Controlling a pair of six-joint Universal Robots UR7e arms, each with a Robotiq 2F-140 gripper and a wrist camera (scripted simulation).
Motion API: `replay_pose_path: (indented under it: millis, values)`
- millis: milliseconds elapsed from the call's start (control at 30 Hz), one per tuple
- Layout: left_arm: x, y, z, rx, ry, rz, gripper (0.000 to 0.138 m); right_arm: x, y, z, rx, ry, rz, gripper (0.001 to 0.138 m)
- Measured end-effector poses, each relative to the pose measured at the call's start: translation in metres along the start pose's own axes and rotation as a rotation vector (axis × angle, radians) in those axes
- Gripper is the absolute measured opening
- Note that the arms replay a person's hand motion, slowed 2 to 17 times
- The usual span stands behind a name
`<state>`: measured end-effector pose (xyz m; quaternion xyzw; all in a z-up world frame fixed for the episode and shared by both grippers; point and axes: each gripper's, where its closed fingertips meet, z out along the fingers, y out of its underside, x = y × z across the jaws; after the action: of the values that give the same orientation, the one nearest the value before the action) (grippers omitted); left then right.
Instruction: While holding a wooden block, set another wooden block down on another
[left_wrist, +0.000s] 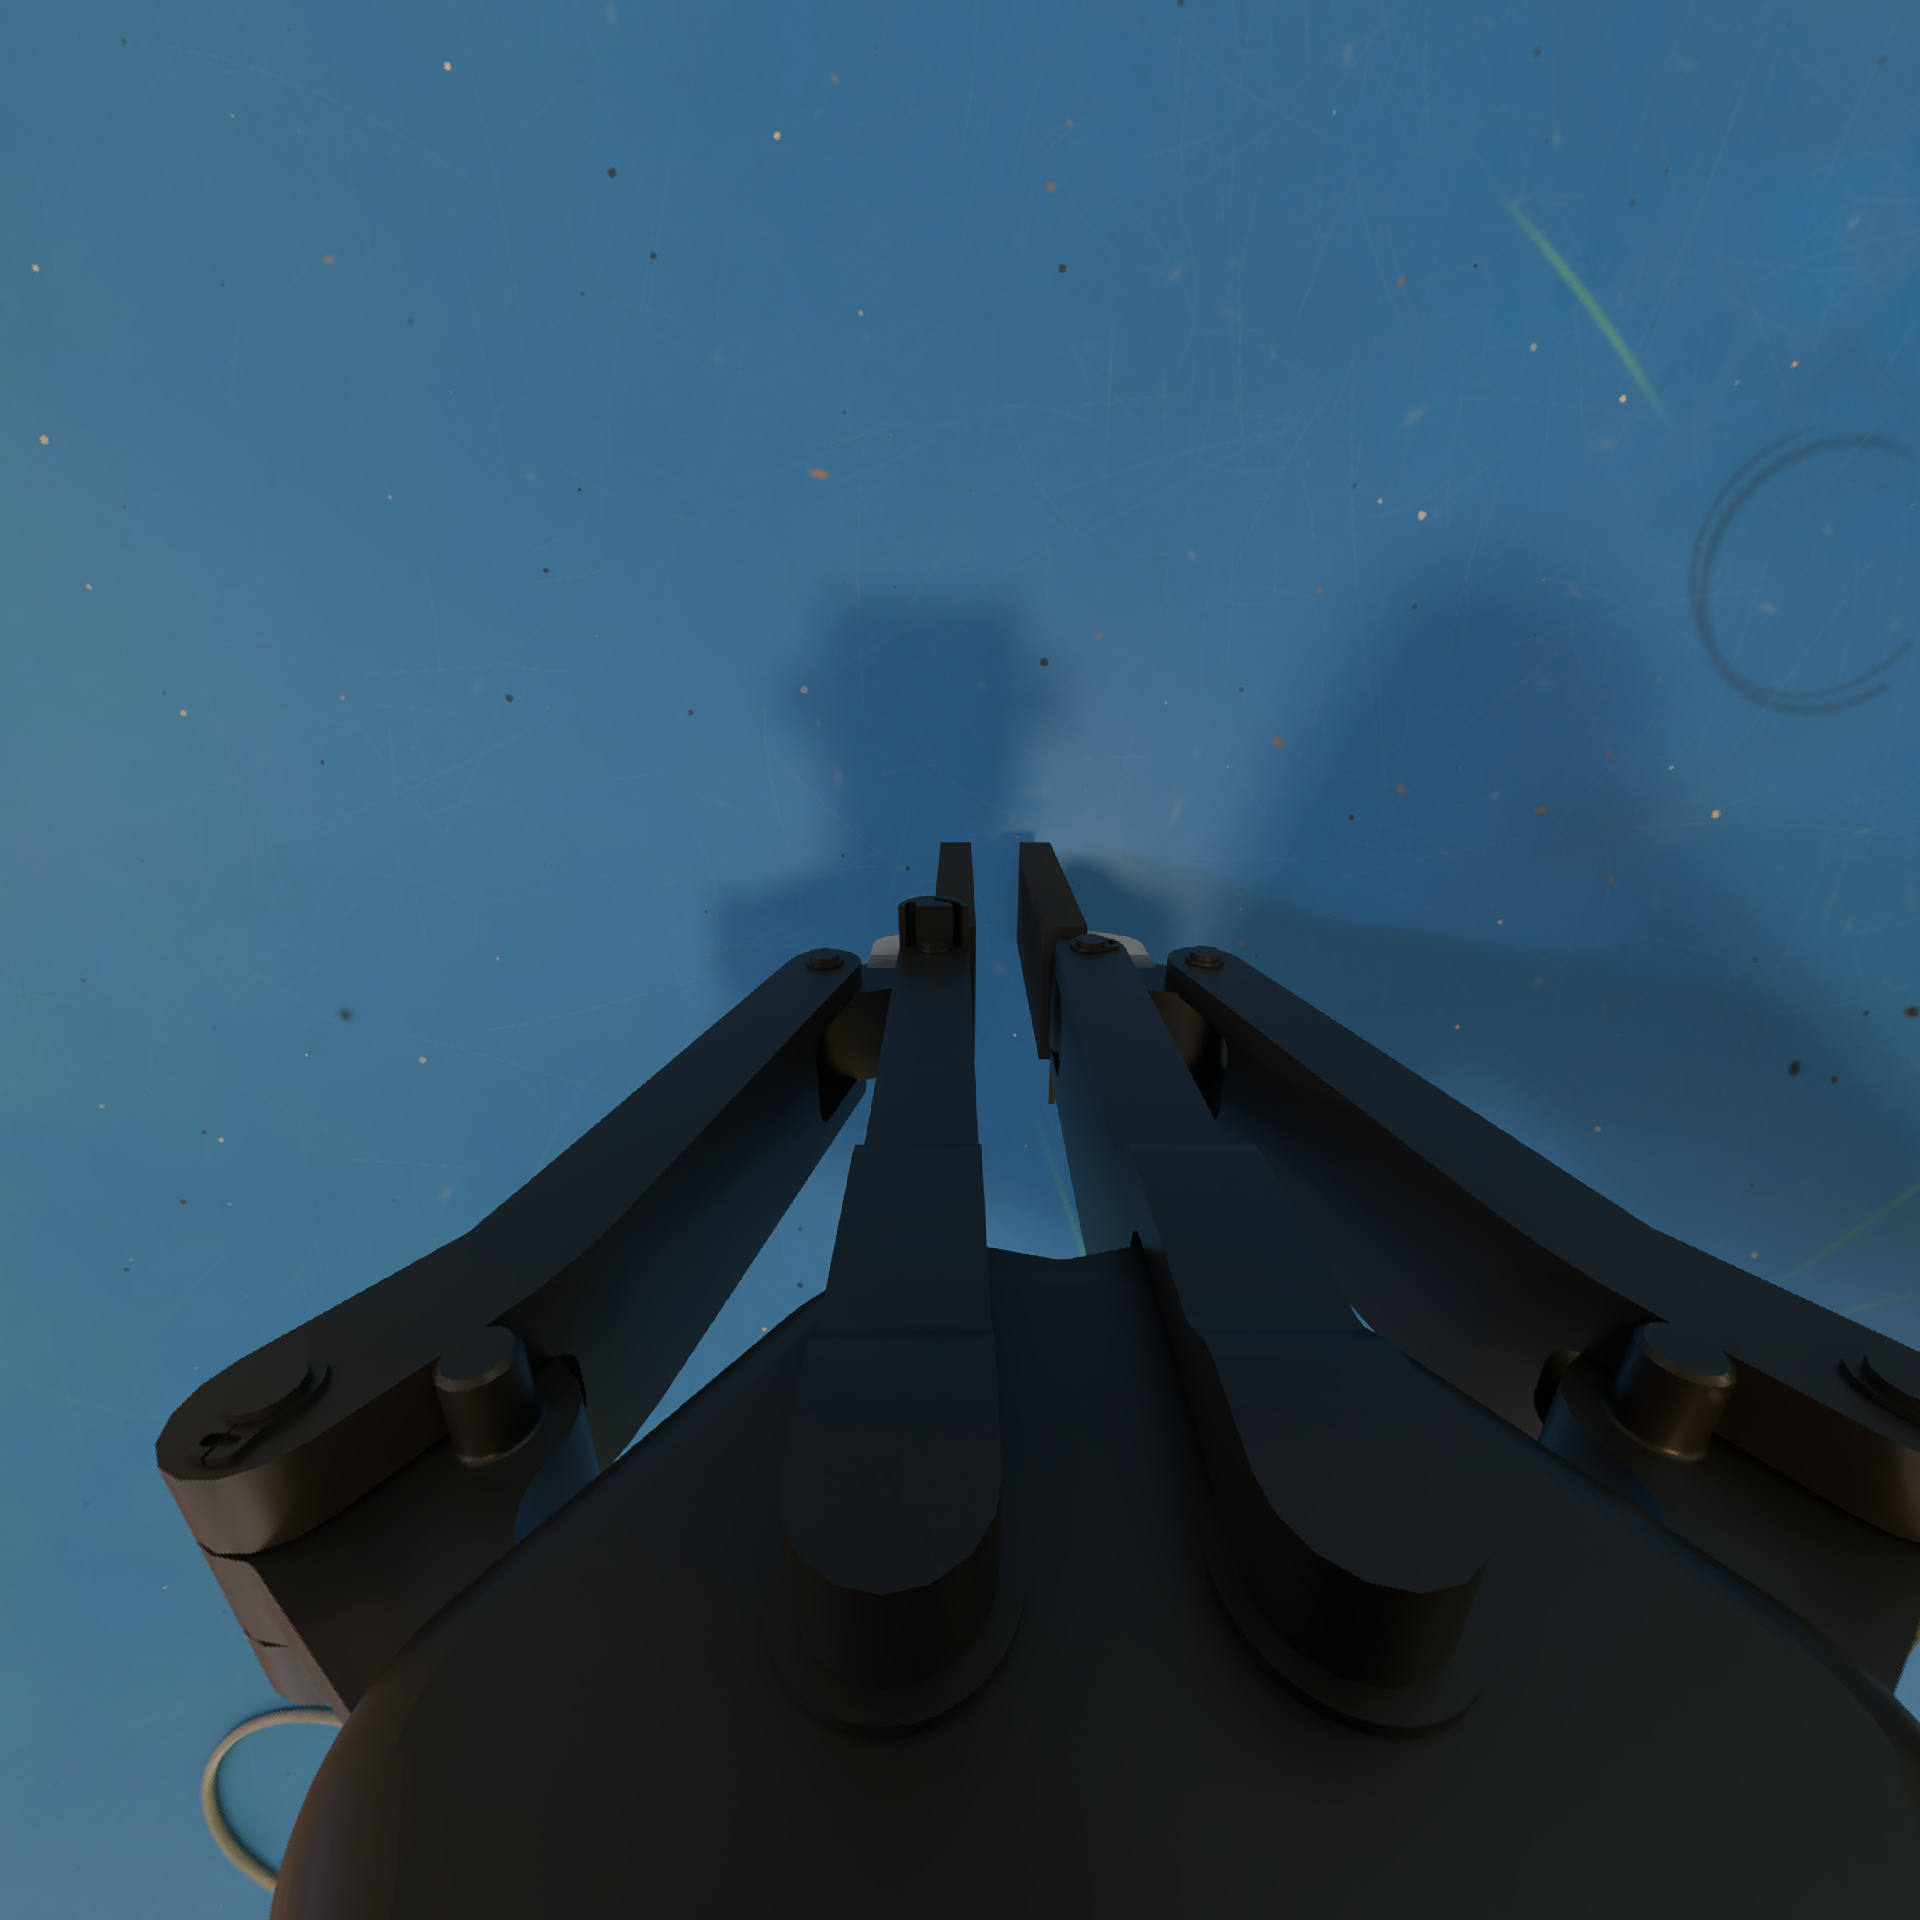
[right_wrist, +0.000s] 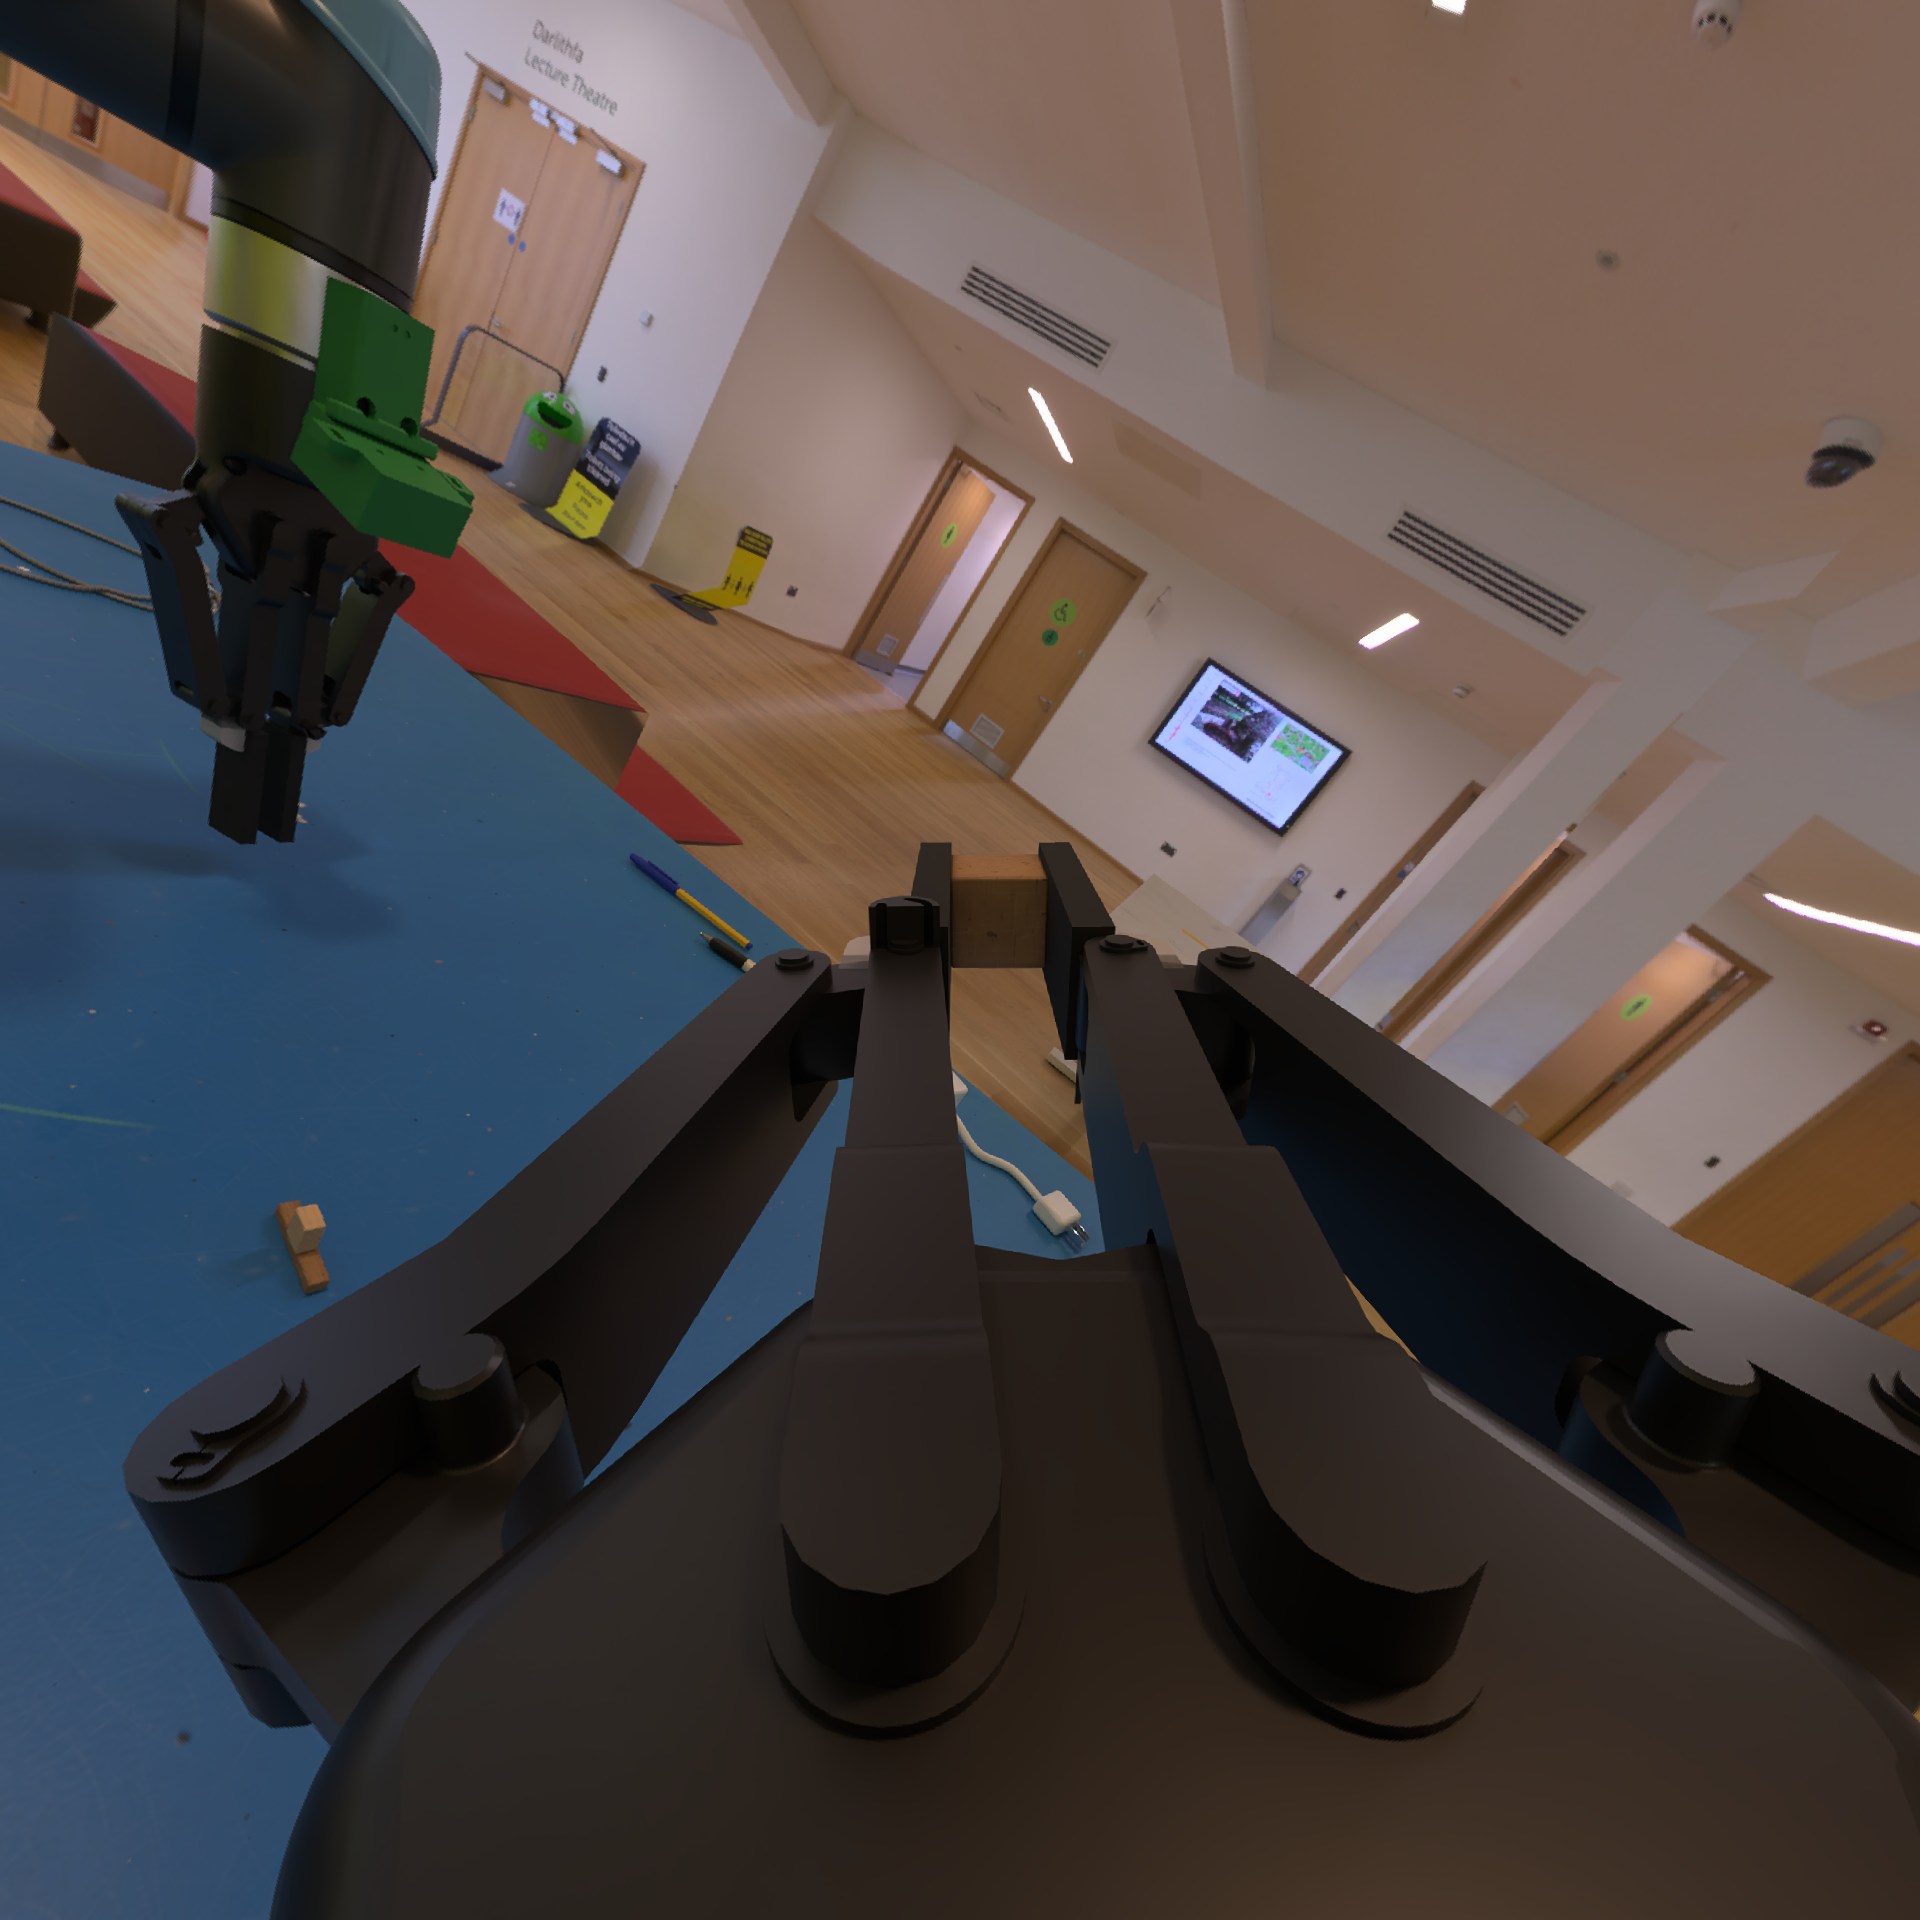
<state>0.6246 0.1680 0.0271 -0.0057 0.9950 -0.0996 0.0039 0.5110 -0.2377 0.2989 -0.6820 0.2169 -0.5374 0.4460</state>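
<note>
My right gripper (right_wrist: 995, 883) is shut on a wooden block (right_wrist: 997, 920) and holds it in the air past the edge of the blue table (right_wrist: 416, 1039). Two small wooden blocks (right_wrist: 303, 1247) lie together on the table at the left, a pale one against a darker one; whether they are stacked I cannot tell. My left gripper (left_wrist: 995, 862) is shut and empty and points down at bare blue table. It also shows in the right wrist view (right_wrist: 260, 821), hovering just above the table, far from the two blocks.
A blue and yellow pen (right_wrist: 691, 902) lies near the table's far edge. A white cable with a plug (right_wrist: 1055, 1210) lies under my right gripper. Thin cords (right_wrist: 62, 571) lie at the far left. A ring mark (left_wrist: 1808, 571) is on the table surface.
</note>
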Motion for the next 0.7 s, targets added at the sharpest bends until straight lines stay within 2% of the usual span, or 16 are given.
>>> replay_pose_path:
  millis: [133, 400, 700]
  values:
    - [-0.002, -0.001, -0.001, 0.008, 0.015, -0.015, 0.012, 0.0, 0.002, 0.0, -0.015, 0.0, -0.009, 0.022]
    - [-0.006, -0.001, -0.003, -0.001, -0.017, 0.011, 0.011, 0.0, 0.003, 0.0, -0.02, -0.002, -0.012, 0.022]
    - [-0.025, -0.001, -0.012, 0.017, -0.114, -0.017, 0.011, 0.0, 0.005, 0.001, -0.03, -0.007, -0.018, 0.022]
